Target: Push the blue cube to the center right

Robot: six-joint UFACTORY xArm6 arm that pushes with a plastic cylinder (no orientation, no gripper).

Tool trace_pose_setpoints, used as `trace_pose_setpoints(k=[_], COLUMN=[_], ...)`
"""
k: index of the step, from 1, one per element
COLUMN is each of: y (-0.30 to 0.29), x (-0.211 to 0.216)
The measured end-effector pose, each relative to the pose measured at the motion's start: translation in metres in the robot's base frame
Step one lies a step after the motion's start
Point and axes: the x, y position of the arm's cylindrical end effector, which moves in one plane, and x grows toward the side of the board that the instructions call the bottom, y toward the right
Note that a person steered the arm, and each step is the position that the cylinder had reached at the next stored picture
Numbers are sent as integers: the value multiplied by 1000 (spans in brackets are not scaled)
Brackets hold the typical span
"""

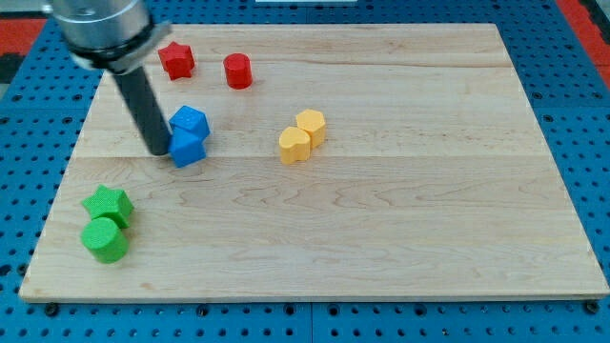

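Note:
The blue cube (188, 149) lies on the wooden board (381, 210) at the view's left, touching a second blue block (191, 122) just below it. My tip (158, 151) rests on the board right against the second blue block's left side. The dark rod rises up and to the left from the tip to the arm's grey end at the view's top left.
A red star (176, 60) and a red cylinder (237, 71) lie near the top left. Two yellow blocks (302, 136) touch each other right of the blue ones. A green star (107, 203) and a green cylinder (105, 239) lie at the bottom left.

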Motion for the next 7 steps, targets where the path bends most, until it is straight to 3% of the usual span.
trace_pose_setpoints(k=[1,2,3,4,5,6,7], y=[37,34,34,-3,-12,36,165], x=[-19,-44,-34,-26,-82,-95,-90])
